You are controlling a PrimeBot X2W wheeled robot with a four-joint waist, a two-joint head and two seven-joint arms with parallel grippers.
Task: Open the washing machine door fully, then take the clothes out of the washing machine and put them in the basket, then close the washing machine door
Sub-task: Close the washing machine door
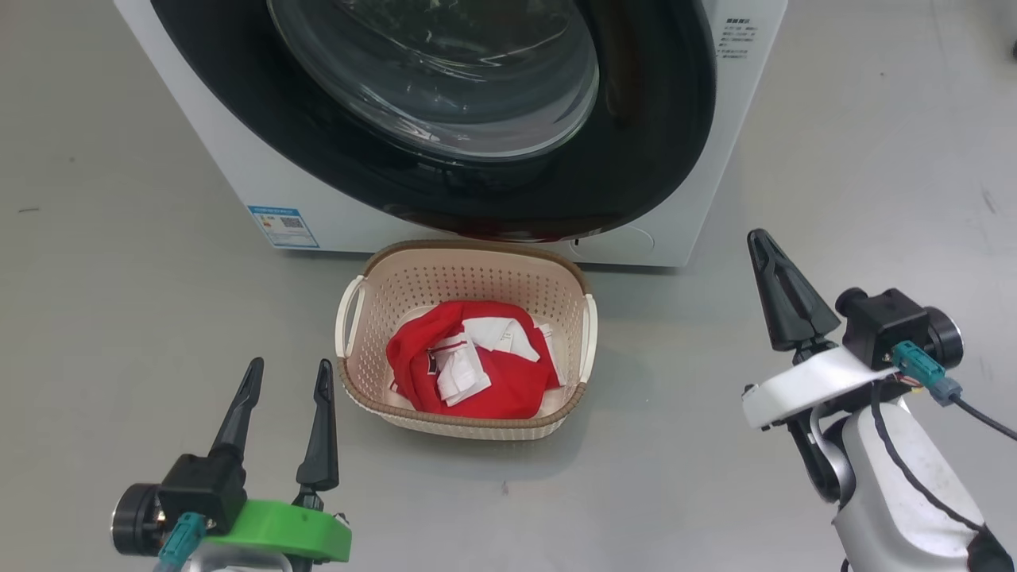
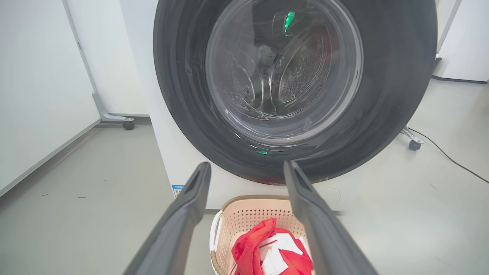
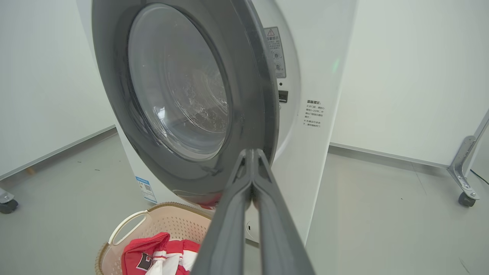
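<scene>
Head view: clothes (image 1: pixel 477 361) lie in the basket (image 1: pixel 477 274); left gripper (image 1: pixel 290 363) spread, right gripper (image 1: pixel 761 238) pressed together. Left wrist view: door (image 2: pixel 389 95) faces us. Right wrist view: door looks slightly ajar; closing step, push it shut.

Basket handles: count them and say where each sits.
2. One white loop handle on the cream perforated plastic basket's left side, the other handle on its right side; none seems hidden.
</scene>
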